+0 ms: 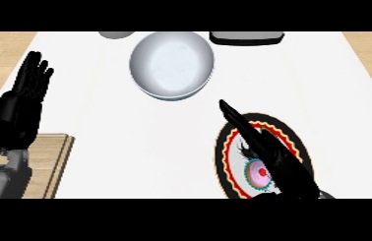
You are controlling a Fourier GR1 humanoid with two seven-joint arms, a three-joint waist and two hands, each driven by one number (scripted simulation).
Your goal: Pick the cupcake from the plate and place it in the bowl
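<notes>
A cupcake (256, 174) with pink icing and a teal wrapper sits on a plate (227, 139) with a black, red and yellow patterned rim at the lower right. My right hand (272, 151) hangs over the plate with its fingers straight, pointing up and left, and it covers part of the cupcake. The pale grey bowl (172, 64) stands at the top centre, apart from the hand. At the left edge my left hand (23, 105) rests open with its fingers up.
A dark tray-like object (245, 37) lies at the back right of the bowl, and a grey rounded object (115, 34) sits at the back left. A wooden board (52, 161) lies at the lower left on the white counter top.
</notes>
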